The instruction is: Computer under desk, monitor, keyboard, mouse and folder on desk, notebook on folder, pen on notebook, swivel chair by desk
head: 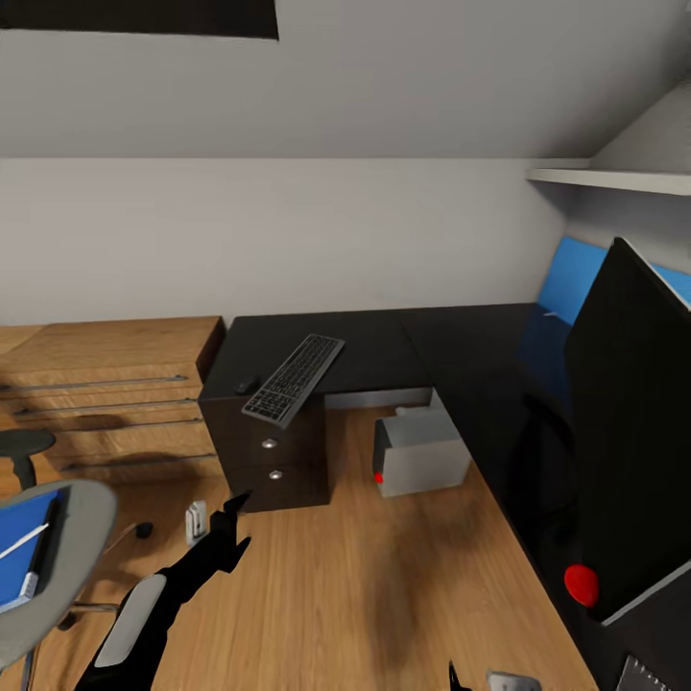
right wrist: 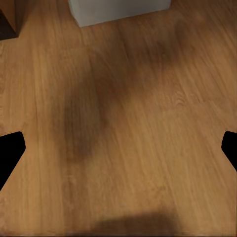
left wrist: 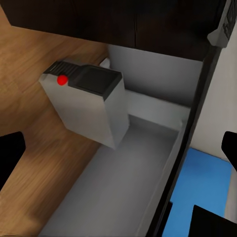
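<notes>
Head view: black L-shaped surface [head: 384, 345] across the centre and down the right edge of the frame, blue back panel [head: 573, 278] at upper right. Keyboard [head: 294, 378] lying at centre on the surface, its near end overhanging the edge above the black drawer unit [head: 274, 461]. Small black mouse [head: 247, 385] just left of the keyboard, on the surface. Monitor [head: 633, 432] large at right, tilted, red dot at its lower corner. Computer [head: 420, 453] standing on the wooden floor [head: 365, 595] under the surface, right of the drawer unit, red dot on its front. Swivel chair [head: 67, 547] at lower left, carrying the blue folder [head: 14, 561] with the white pen [head: 24, 542] on top. Light wooden chest [head: 106, 384] at left.

Left claw [head: 235, 518] at lower centre-left, fingers apart and holding nothing.

Right wrist view: right claw [right wrist: 118, 148] spread wide over bare floor, empty; black fingertips [right wrist: 10, 150] at the frame's sides.

Left wrist view: computer [left wrist: 89, 106] at centre left.
</notes>
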### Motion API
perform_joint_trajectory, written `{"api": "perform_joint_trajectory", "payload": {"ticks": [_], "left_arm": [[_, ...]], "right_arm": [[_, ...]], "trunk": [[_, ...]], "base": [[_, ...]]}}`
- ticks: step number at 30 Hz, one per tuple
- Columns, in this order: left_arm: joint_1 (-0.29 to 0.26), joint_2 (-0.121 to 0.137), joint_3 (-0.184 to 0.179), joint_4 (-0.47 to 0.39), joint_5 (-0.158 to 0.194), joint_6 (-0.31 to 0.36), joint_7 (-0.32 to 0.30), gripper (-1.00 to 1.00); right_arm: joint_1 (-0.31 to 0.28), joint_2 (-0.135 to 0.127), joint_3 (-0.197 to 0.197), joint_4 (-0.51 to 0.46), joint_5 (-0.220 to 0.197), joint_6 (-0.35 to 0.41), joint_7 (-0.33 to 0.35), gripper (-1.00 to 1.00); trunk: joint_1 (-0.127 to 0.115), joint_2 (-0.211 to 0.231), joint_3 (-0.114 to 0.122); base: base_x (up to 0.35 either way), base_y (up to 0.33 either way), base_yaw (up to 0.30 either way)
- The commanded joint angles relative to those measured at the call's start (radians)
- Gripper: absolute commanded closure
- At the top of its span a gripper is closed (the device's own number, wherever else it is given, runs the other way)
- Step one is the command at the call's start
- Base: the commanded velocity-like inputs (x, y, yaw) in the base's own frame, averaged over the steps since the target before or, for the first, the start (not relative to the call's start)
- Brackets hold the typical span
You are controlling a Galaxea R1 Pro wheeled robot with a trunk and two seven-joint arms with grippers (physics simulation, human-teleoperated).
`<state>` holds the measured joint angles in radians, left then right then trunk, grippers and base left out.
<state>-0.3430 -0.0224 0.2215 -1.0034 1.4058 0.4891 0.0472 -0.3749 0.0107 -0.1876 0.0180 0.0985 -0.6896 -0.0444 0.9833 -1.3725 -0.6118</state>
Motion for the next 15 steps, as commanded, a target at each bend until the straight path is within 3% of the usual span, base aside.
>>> {"api": "perform_joint_trajectory", "payload": {"ticks": [1, 11, 15], "left_arm": [[-0.001, -0.001, 0.004, 0.003, 0.009, 0.007, 0.005, -1.0], [-0.001, 0.003, 0.005, 0.056, 0.006, 0.004, 0.002, -1.0], [-0.001, 0.024, 0.005, 0.114, 0.006, 0.004, 0.0, -1.0]], "right_arm": [[-0.001, 0.0, -0.007, 0.002, 0.01, -0.004, -0.005, -1.0], [-0.001, 0.0, -0.007, 0.002, 0.01, -0.004, -0.005, -1.0], [-0.001, 0.0, -0.007, 0.002, 0.01, -0.004, -0.005, -1.0]], "trunk": [[0.0, -0.001, -0.001], [0.0, -0.001, -0.001], [0.0, -0.001, -0.001]], "base": [[-0.203, 0.017, 0.0], [-0.071, -0.001, 0.0], [-0.011, 0.0, 0.0]]}}
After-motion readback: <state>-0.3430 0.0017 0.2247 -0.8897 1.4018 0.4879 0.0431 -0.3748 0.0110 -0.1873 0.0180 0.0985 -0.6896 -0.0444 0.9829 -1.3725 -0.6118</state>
